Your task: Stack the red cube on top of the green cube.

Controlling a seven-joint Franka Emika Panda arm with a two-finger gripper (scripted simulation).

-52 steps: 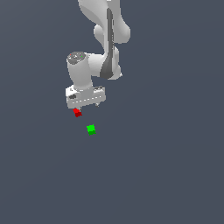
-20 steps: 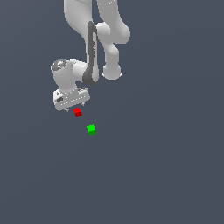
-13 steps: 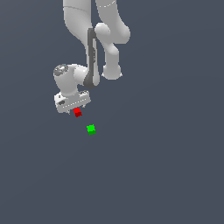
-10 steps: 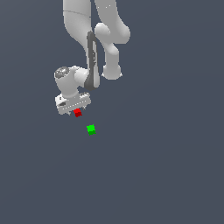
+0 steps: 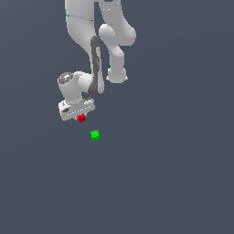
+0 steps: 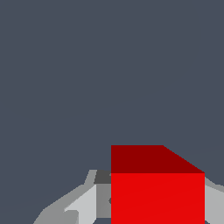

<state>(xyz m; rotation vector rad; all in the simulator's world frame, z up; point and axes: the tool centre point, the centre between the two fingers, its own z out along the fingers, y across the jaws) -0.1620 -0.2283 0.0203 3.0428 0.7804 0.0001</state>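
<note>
Looking down through the exterior view, I see the white arm (image 5: pixel 98 41) reaching from the top of the frame, with the gripper (image 5: pixel 80 116) low over the flat grey floor (image 5: pixel 173 173). The red cube (image 5: pixel 81 118) sits right at the gripper's underside, only partly showing beneath the white hand; it is a tiny, plain, solid red block, much smaller than the hand above it. The green cube (image 5: pixel 95 135) lies on the floor just beside it, toward the exterior view's right and lower in the frame, apart from the red cube and not touching it. It is the same small size, bright green, with a slightly darker shaded face along its lower edge. In the wrist view the red cube (image 6: pixel 157 192) fills a large part of the frame near the camera: one face is bright, flat red, and the face above it is a darker maroon, with sharp straight edges and no markings. Pale grey finger (image 6: pixel 85 203) surfaces show on either side of the cube, close against its flanks, so the fingers look closed on the red cube, though I cannot make out the exact contact from these renders. The green cube does not show in the wrist view.
</note>
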